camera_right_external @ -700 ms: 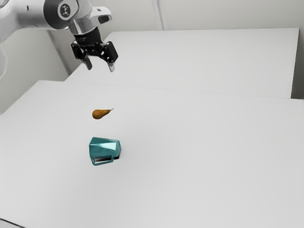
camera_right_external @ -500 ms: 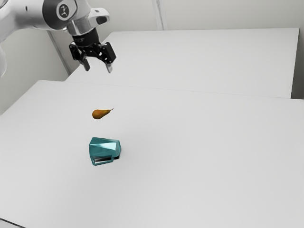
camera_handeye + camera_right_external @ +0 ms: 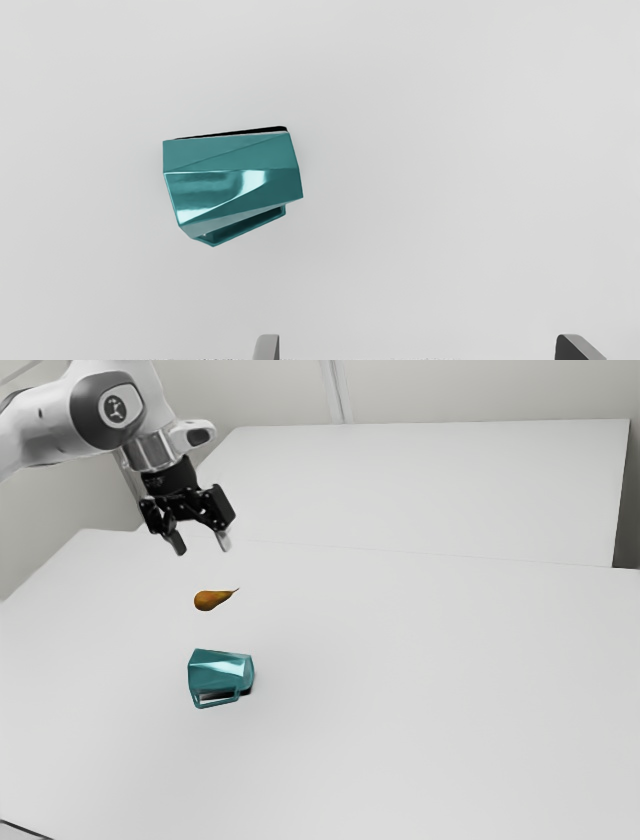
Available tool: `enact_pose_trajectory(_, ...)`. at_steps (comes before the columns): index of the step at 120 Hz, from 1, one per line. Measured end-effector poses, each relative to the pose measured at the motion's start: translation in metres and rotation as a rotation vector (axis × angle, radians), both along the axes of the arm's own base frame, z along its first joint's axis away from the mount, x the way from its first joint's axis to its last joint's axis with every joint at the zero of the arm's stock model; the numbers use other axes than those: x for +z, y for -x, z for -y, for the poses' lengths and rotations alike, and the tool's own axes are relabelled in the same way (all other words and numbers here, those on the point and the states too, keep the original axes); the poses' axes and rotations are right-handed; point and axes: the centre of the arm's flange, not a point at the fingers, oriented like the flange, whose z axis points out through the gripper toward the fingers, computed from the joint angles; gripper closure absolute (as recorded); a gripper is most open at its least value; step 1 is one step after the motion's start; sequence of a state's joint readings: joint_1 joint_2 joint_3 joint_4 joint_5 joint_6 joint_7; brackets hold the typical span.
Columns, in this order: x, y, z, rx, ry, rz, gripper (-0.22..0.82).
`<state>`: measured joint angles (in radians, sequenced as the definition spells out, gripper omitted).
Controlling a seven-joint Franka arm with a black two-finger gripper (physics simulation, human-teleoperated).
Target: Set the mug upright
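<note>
The exterior view shows a broad white bench [image 3: 420, 710] filling most of the scene, with another flat white surface [image 3: 430, 485] behind it. The white and grey arm [image 3: 75, 420] comes in from the exterior view's upper left, angled downward. At its end the black pincer [image 3: 201, 546] hangs above the bench, open, its two fingers spread well apart. The teal, faceted mug [image 3: 218, 665] lies on its side on the bench, apart from the pincer, with its angular handle [image 3: 217, 703] on the side facing the exterior camera. In the wrist view the mug is ahead of the fingertips, off to one side of the gap between them, and its handle is on the side nearer to them. Smallest is the brownish-orange pear [image 3: 211, 600], lying near the mug without touching it, its thin stem toward the exterior view's right.
</note>
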<state>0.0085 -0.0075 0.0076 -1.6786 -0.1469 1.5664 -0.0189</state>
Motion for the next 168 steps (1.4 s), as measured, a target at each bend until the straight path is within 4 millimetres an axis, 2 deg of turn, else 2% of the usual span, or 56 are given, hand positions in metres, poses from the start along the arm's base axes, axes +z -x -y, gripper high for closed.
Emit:
enact_pose_trajectory(19, -0.038, 0.01, -0.025, -0.047, 0.144, -0.004, 0.0)
enact_pose_trajectory(45, -0.083, 0.031, -0.096, -0.054, 0.271, 0.048, 0.0)
enact_pose_trajectory(53, -0.097, 0.037, -0.111, -0.059, 0.303, 0.065, 0.0)
enact_pose_trajectory(84, -0.136, 0.052, -0.122, -0.132, 0.402, 0.108, 0.0)
enact_pose_trajectory(122, -0.189, 0.072, -0.172, -0.055, 0.499, 0.157, 0.0)
enact_pose_trajectory(149, -0.222, 0.085, -0.199, 0.029, 0.571, 0.187, 0.0)
enact_pose_trajectory(158, -0.235, 0.085, -0.199, 0.044, 0.6, 0.188, 0.0)
enact_pose_trajectory(168, -0.249, 0.077, -0.183, 0.027, 0.634, 0.179, 0.0)
